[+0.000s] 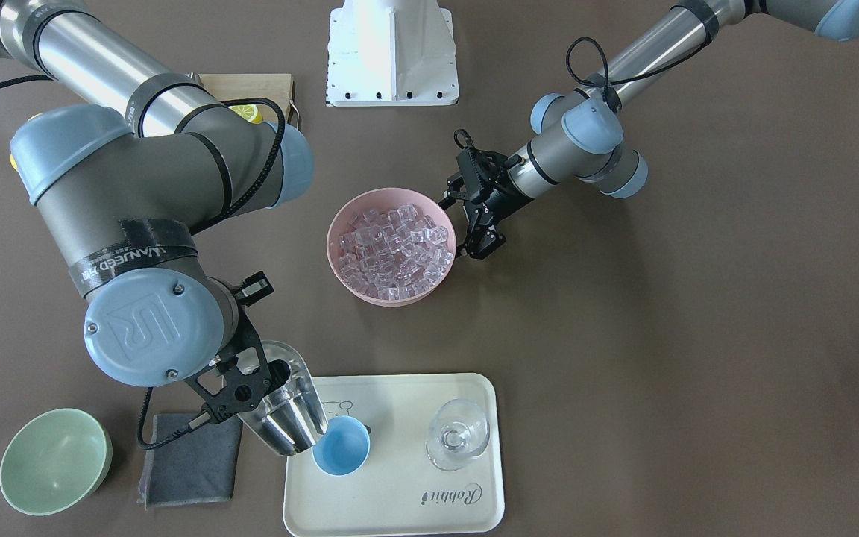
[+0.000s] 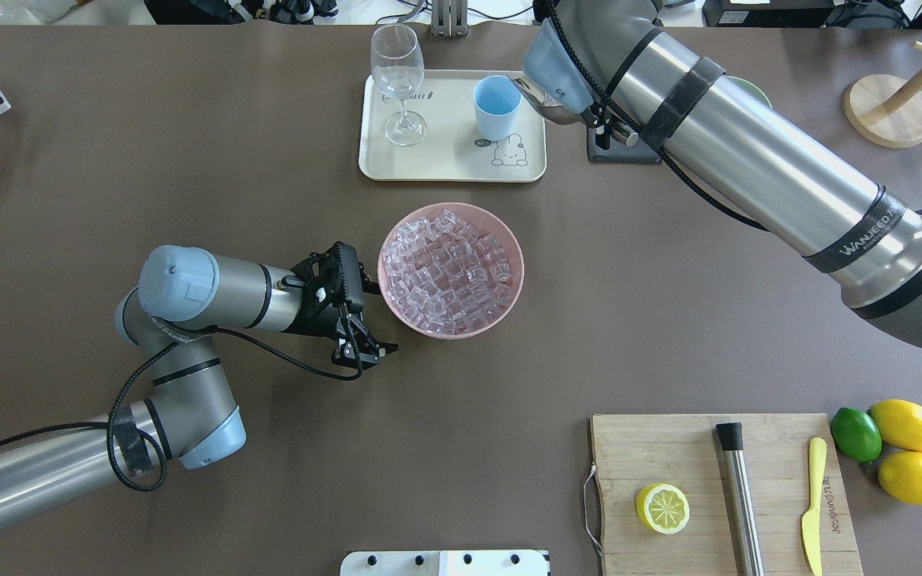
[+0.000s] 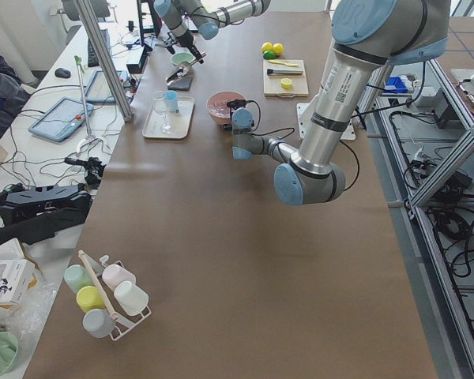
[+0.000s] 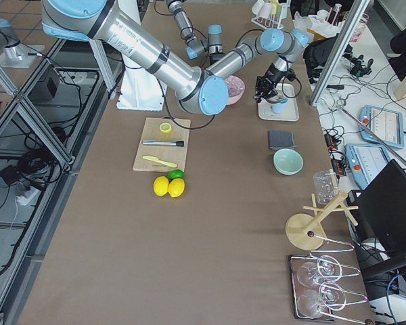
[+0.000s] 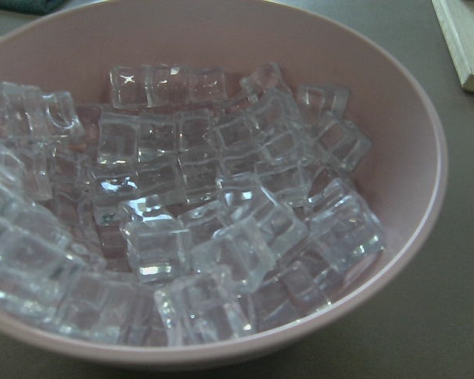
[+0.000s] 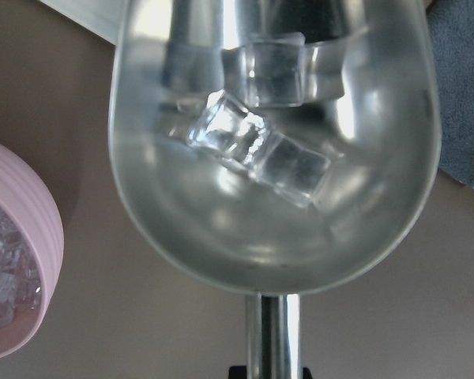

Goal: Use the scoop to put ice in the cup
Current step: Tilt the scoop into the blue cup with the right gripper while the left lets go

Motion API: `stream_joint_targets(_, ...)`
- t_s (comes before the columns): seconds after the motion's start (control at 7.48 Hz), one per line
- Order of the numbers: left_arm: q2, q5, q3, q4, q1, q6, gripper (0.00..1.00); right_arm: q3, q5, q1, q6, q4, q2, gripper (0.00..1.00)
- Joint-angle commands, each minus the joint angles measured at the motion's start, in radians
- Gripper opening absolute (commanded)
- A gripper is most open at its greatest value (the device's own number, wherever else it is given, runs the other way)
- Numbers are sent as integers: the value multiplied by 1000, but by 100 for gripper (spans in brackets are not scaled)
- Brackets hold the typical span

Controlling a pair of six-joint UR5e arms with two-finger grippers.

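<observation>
The steel scoop (image 1: 288, 410) is held by its handle in my right gripper (image 1: 247, 384), which is shut on it. The scoop tilts down, its mouth at the rim of the light-blue cup (image 1: 341, 446) on the tray. The right wrist view shows three ice cubes (image 6: 257, 150) inside the scoop (image 6: 268, 237). The pink bowl (image 1: 340, 261) is heaped with ice (image 1: 396, 242) at the table's middle. My left gripper (image 1: 467, 224) is open and empty beside the bowl's rim. In the overhead view the arm hides most of the scoop beside the cup (image 2: 497, 106).
The cream tray (image 1: 400, 507) also carries a clear stemmed glass (image 1: 458, 434). A pale green bowl (image 1: 55, 460) and a grey cloth (image 1: 191, 459) lie beside the tray. A cutting board (image 2: 669, 448) holds a lemon half, a steel cylinder and a yellow knife; lemons and a lime lie next to it.
</observation>
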State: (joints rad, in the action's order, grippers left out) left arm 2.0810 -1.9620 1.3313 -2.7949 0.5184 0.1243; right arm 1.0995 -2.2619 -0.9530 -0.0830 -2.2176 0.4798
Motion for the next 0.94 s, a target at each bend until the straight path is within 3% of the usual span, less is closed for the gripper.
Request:
stream_joint_targets(0.0, -4, 0, 0, 0, 0, 0, 97, -4, -5, 32, -4, -71, -17, 0)
stream_joint_targets(0.27, -4, 0, 0, 0, 0, 0, 97, -12, -5, 37, -6, -74, -15, 0)
stream_joint_targets(0.8, -4, -8, 0, -2, -1, 0, 97, -156, 7, 34, -40, -77, -113, 0)
